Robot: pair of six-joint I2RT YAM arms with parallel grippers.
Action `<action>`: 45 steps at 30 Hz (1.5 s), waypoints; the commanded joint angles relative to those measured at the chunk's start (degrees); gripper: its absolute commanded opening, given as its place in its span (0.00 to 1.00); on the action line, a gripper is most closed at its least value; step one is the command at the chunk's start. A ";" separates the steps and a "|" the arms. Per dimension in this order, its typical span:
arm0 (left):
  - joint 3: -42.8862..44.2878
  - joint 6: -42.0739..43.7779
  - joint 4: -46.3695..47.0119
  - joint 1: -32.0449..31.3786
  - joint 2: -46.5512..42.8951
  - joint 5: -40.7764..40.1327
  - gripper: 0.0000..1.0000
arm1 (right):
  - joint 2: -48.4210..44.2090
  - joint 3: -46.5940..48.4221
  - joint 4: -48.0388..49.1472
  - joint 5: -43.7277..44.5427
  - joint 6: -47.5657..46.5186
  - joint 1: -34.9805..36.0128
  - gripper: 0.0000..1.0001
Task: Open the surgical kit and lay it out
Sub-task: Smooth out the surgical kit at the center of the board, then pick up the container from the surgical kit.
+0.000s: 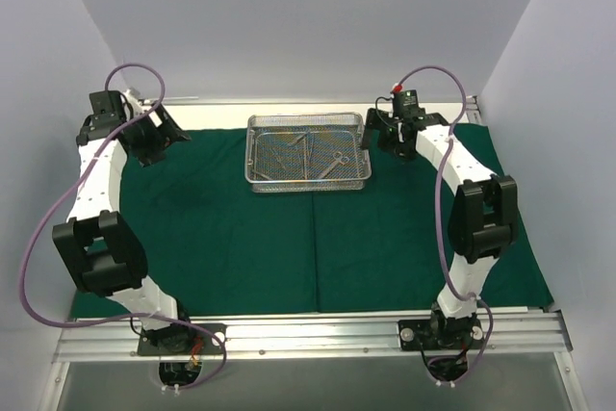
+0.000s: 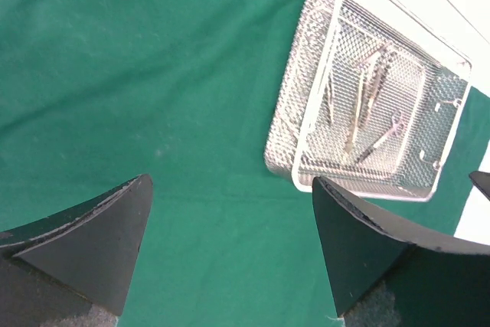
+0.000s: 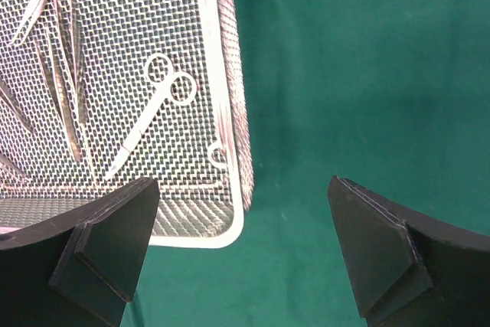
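Top view: the green cloth (image 1: 241,238) is spread out flat and the mesh tray (image 1: 308,180) sits uncovered on its far half, with the thin steel instruments (image 1: 300,153) lying inside. The left end effector (image 1: 159,137) hangs over the cloth with the tray off to its right, well apart. The right end effector (image 1: 385,132) has the tray just to its left, near the tray's short side. Neither one touches the tray or the cloth as far as I can see

Left wrist view: left end effector (image 2: 231,183) is wide open, nothing between the fingers (image 2: 92,243), only green cloth (image 2: 138,74) below. The tray (image 2: 295,97) is ahead of it and over toward the right finger, instruments (image 2: 360,105) loose on the mesh

Right wrist view: right end effector (image 3: 243,183) is wide open too, holding nothing. The tray (image 3: 230,97) is ahead of the left finger, its near corner just in front of the gap. A pair of scissors (image 3: 153,112) lies at an angle in it, more thin tools further left. Plain cloth (image 3: 367,74) ahead of the right finger
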 commanded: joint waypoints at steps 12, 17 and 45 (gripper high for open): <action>7.43 6.08 -0.71 -11.82 5.97 -2.12 0.78 | 6.82 5.95 -4.29 0.37 -1.07 0.91 0.94; 10.76 3.36 -2.46 -16.48 11.24 -6.23 0.73 | 9.64 7.27 -3.67 -0.68 -1.94 1.08 0.90; 36.79 7.57 -18.73 -25.37 37.53 -17.76 0.79 | 19.83 15.97 -4.46 -1.92 -3.17 2.14 0.60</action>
